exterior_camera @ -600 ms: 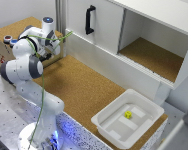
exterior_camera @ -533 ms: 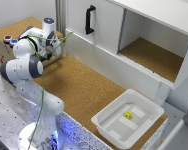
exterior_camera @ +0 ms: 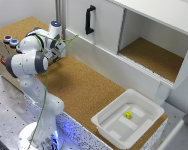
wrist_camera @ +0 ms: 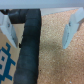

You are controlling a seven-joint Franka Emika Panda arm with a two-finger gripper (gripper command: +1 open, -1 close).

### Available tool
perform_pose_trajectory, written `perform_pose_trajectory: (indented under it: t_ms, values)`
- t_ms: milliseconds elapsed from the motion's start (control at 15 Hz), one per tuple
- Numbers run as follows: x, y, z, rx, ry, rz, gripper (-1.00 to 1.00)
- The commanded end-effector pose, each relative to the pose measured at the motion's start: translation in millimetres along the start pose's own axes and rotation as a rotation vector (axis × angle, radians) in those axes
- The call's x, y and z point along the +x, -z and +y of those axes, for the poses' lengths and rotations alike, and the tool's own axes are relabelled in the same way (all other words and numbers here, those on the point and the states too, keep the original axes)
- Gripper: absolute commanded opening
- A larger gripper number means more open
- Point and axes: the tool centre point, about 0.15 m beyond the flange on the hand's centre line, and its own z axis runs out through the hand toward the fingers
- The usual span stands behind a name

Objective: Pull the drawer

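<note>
While the arm [exterior_camera: 31, 62] bent over the far end of the cork top, the gripper [exterior_camera: 58, 46] sat low beside the brown box [exterior_camera: 4, 47], fingers spread w/ a black handle between them.
Wrist view: both pale fingers [wrist_camera: 72, 27] stood apart over cork, a thick black handle [wrist_camera: 30, 47] running between; blue print on a tan panel [wrist_camera: 7, 55] showed at the edge, too blurred to read. Drawer hidden behind the arm in the exterior view, so its position couldn't be told. Red and blue buttons [exterior_camera: 10, 41] sat on the box top. White cupboard door [exterior_camera: 91, 22] w/ black handle [exterior_camera: 89, 20] stood behind; white tub [exterior_camera: 129, 117] held a small yellow item [exterior_camera: 128, 114] at the exterior view's right.
</note>
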Motion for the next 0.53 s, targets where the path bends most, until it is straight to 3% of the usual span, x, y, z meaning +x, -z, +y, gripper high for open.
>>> perform_pose_trajectory:
  t_ms: [0,200,467]
  values:
    - [-8.7,-11.3,-7.9,0.042,0.022,-0.035,-1.0]
    - [-10.9,-20.2,-6.4,0.052,0.025,-0.072,-1.0]
    - [-12.0,-21.0,5.2,0.064,-0.008,-0.078,-1.0]
